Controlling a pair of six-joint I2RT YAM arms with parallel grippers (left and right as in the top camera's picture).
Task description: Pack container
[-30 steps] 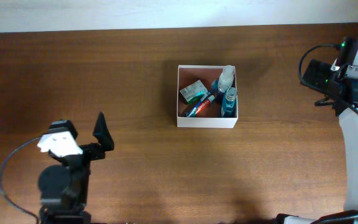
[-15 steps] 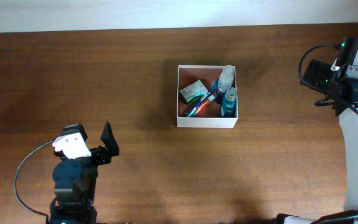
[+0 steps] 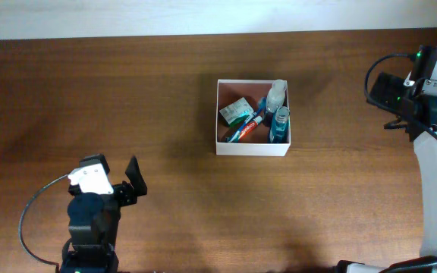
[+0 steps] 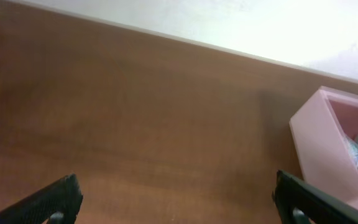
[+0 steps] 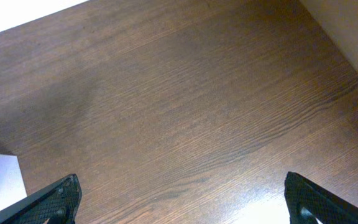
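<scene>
The left gripper [image 4: 179,202] hangs at the near left of the desk [image 3: 203,220], jaws spread wide and holding nothing, well apart from the container [image 3: 253,149]. The container rests near the desk's middle, toward the far edge, open side up. Inside it lie a green-and-white packet [image 3: 237,112], a red-and-blue tube [image 3: 246,129], a clear bottle [image 3: 277,94] and a blue bottle [image 3: 279,126]. At the far right, the right gripper [image 5: 182,202] hangs over bare wood, jaws wide apart and empty.

We see a brown wood-grain table [image 3: 127,91]; the container [image 3: 253,149] sits on it, apparently flat, near the middle.
</scene>
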